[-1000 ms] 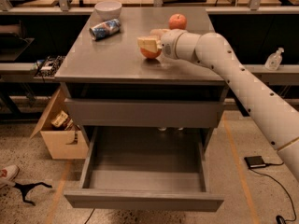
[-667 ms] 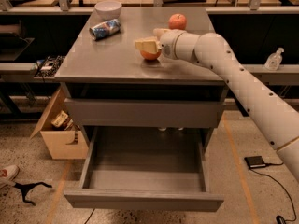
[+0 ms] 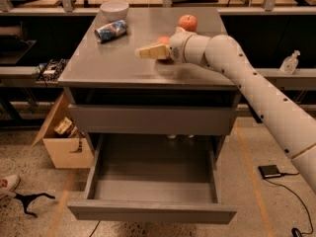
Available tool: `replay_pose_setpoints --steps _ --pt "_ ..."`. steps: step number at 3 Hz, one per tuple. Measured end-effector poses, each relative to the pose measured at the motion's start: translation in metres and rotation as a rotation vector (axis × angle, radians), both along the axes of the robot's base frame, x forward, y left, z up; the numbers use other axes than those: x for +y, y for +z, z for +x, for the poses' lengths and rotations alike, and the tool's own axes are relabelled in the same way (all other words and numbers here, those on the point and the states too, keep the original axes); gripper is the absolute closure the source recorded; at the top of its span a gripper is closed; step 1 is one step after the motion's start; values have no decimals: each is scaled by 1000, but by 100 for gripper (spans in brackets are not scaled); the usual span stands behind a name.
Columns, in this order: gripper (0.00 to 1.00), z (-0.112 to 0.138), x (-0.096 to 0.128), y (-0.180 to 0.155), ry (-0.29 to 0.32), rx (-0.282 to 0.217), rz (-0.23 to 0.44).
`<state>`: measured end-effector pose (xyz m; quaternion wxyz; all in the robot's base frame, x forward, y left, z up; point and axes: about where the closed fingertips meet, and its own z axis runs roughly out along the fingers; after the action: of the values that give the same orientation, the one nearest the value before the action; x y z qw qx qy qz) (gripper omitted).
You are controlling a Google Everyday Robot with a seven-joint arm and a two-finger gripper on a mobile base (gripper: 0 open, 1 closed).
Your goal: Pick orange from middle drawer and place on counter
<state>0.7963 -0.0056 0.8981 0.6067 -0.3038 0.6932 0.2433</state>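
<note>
camera view. arm: white, jointed, enters from the lower right and reaches up and left over the counter (image 3: pixel 113 63), forearm sloping, wrist about level. gripper (image 3: pixel 145 52): tan, pointing left, low over the middle of the counter top; whether the claw is wide or narrow, cannot tell. orange (image 3: pixel 162 40): on the counter just behind the gripper, only its top showing past the wrist; contact with the gripper cannot be told. middle drawer (image 3: pixel 148 212): pulled fully out below, grey floor in plain sight, well apart from the gripper. closed drawer front (image 3: pixel 148 120): above it, plain grey. apple (image 3: pixel 187 22): back right of the counter, near the arm. can (image 3: pixel 110 30): lying on its side, back left. bowl (image 3: pixel 114 9): pale, behind the can. cardboard box (image 3: pixel 61 144): on the floor left of the cabinet.
</note>
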Motion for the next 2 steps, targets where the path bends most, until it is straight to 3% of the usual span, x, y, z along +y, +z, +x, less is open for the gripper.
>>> replay_pose_setpoints --steps 1,2 --pt "0 3 -32 4 -71 -11 12" --pt "0 2 -89 11 -209 -34 11"
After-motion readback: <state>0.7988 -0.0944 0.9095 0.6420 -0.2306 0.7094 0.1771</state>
